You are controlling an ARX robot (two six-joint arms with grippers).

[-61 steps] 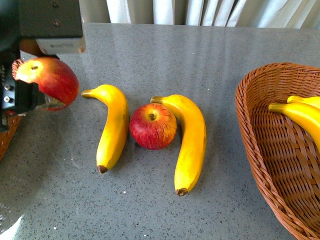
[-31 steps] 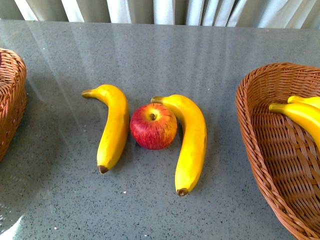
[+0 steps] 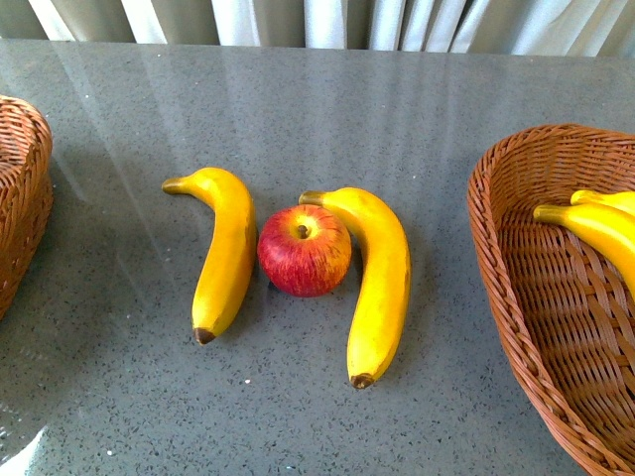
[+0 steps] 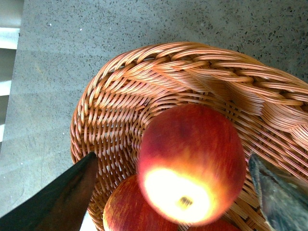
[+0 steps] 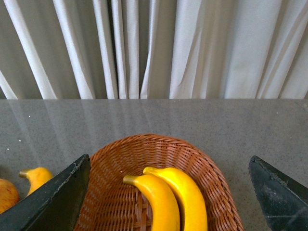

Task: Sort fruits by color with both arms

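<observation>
Red apple point(image 4: 192, 163), wicker basket point(image 4: 144, 91), claw point(image 4: 172, 160) spread

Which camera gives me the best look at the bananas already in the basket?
The right wrist view: both bananas lie side by side in the wicker basket, stem ends clear, far ends cropped. The front view catches only their stem halves at its right edge. The left wrist view shows neither.

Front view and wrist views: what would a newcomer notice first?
A red apple lies mid-table, flanked by the left banana and the right banana. The wicker basket at the right edge holds two more bananas. In the left wrist view, a blurred apple looms over a second basket.
</observation>
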